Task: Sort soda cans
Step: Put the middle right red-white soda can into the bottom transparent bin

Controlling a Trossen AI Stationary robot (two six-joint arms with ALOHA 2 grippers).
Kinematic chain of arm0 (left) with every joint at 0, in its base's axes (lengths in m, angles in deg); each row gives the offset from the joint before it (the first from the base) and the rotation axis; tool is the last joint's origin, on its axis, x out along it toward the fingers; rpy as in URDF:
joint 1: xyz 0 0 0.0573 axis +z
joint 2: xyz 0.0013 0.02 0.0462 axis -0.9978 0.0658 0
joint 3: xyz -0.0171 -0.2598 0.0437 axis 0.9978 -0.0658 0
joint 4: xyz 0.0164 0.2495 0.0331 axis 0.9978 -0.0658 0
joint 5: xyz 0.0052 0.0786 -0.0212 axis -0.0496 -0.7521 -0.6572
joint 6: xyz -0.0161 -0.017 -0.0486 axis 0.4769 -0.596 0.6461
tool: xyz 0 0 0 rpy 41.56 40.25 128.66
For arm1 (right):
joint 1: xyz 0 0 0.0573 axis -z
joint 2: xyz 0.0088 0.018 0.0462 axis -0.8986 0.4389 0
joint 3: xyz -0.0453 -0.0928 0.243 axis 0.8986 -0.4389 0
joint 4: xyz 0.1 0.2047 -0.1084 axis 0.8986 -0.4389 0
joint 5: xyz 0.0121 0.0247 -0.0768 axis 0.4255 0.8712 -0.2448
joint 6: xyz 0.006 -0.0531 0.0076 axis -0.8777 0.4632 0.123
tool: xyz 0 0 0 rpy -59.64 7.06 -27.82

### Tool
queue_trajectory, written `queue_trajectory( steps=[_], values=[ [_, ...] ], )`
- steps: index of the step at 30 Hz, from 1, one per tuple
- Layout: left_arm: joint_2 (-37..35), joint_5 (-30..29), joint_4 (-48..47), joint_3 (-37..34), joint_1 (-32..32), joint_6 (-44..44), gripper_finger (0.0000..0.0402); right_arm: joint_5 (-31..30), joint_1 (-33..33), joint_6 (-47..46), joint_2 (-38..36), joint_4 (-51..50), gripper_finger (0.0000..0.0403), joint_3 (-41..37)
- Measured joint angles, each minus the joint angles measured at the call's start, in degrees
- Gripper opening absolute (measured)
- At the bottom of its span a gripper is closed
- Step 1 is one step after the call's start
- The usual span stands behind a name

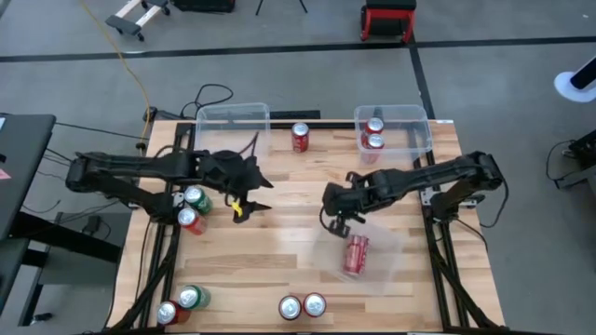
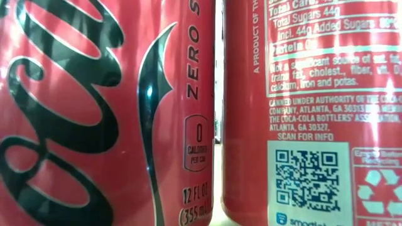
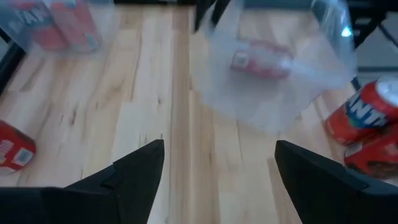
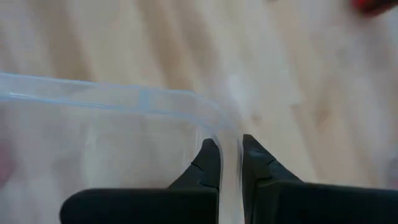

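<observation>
Right arm reaches in from 3 o'clock, bent low over counter [image 1: 279, 251] centre. Right pincer [image 4: 230, 163] pinched nearly shut on the rim of a clear bin [image 1: 372, 265] that holds one red soda can [image 1: 356, 253] lying on its side. Left arm stretches in from 9 o'clock, left pincer [image 3: 219, 165] spread wide, holding nothing, above bare wood. Other soda cans: two in a bin [image 1: 396, 130] at 1 o'clock, one at 12, pairs at 6, 7 and 9.
</observation>
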Motion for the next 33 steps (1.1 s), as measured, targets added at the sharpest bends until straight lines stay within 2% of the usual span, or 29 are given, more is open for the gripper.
queue_trajectory(
  steps=[8, 11, 20, 23, 28, 33],
  values=[
    [-0.6, -0.1, 4.3, 0.0, 0.0, 1.9, 0.0299, -19.3, 2.0, 0.8, 0.4, 12.6, 0.0022, 0.0],
    [-0.6, -0.1, 6.8, 0.0, 0.0, 3.4, 0.0299, -24.4, 2.3, 1.1, 1.0, 16.7, 0.0019, 0.1],
    [-0.3, -1.1, 6.4, 1.8, 2.1, 3.7, 0.0299, -26.4, 3.5, 2.6, 3.0, 22.4, 0.0018, 0.1],
    [-0.3, -4.0, 5.7, 1.9, 3.0, 3.8, 0.0299, -29.1, 3.2, 2.6, 3.3, 23.1, 0.0018, 0.0],
    [-0.3, -4.3, 4.5, 1.9, 4.7, 3.9, 0.0299, -34.7, 2.1, 3.2, 3.2, 26.4, 0.0018, 0.0],
    [-0.3, -4.2, 3.9, 1.9, 5.3, 3.7, 0.0299, -36.0, 1.1, 4.4, 3.2, 29.2, 0.0018, 0.0]
  ],
)
